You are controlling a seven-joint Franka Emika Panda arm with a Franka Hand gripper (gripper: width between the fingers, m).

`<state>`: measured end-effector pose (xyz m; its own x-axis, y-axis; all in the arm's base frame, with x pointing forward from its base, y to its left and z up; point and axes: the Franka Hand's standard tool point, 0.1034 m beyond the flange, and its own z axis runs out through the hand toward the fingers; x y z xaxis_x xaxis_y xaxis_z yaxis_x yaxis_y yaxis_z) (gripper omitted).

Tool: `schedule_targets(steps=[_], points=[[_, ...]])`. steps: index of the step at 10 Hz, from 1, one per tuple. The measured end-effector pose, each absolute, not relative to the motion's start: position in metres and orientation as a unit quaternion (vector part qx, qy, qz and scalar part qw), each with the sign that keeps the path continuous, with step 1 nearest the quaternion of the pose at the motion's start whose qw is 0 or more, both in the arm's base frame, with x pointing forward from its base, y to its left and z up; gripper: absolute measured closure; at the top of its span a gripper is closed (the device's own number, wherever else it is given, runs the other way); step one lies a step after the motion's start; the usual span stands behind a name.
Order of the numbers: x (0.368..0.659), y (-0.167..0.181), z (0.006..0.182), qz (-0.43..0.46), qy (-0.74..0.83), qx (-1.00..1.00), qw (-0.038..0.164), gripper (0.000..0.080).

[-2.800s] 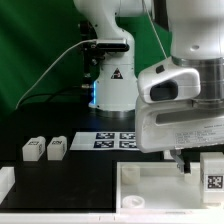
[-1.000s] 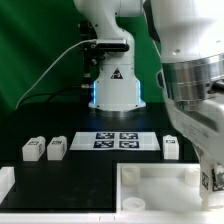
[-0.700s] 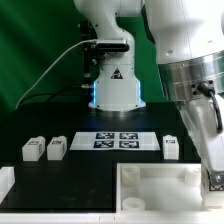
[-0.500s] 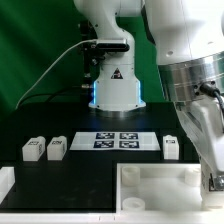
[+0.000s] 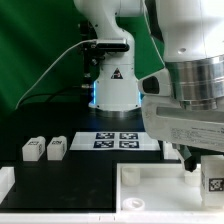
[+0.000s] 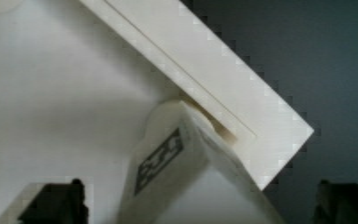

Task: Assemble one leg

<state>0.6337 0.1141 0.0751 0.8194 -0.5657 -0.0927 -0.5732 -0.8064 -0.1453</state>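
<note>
As the wrist view shows it, the gripper (image 6: 199, 204) is wide open, w/ its two dark fingers (image 6: 55, 200) standing apart and touching nothing. The leg (image 6: 169, 160) lies between them, close against the raised rim of the white panel (image 6: 51, 90). In the exterior view we find the same leg (image 5: 213, 183) at the far edge on the exterior view's right, at a corner of the white panel (image 5: 155, 185), with its tag facing the camera. Two other legs (image 5: 56, 148) sit well apart from it on the exterior view's left, near the marker board (image 5: 120, 140). We cannot tell if the leg is already seated in a corner hole or only leans at the rim (the wrist picture is blurred there). About handling, we judge the leg to be a light, stiff plastic block, so it needs no big force. Its smooth faces are probably a bit slippery, and being so light it can tip or skate away if one finger touches it first. We think the best hold is across two opposite flat sides, approx. at mid-height, w/ the fingers square to the faces so it does not twist. Esp. we should keep clear of the rim, because a finger landing there could push the panel.
</note>
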Motion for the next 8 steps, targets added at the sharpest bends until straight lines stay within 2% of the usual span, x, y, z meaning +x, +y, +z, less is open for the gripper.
schedule_targets(steps=[2, 3, 4, 5, 6, 7, 8], points=[[0.6378, 0.1181, 0.0799, 0.001, 0.104, -0.992, 0.069, 0.0151], [0.6406, 0.1184, 0.0821, -0.007, 0.033, -0.997, 0.068, 0.0151], [0.6403, 0.1176, 0.0812, -0.006, 0.038, -0.997, 0.069, 0.0151], [0.6402, 0.1178, 0.0811, -0.004, 0.063, -0.996, 0.069, 0.0245], [0.6403, 0.1176, 0.0811, -0.004, 0.067, -0.995, 0.069, 0.0245], [0.6402, 0.1182, 0.0811, -0.001, 0.112, -0.991, 0.07, 0.0427], [0.6403, 0.1155, 0.0808, 0.003, 0.174, -0.982, 0.068, 0.0498]])
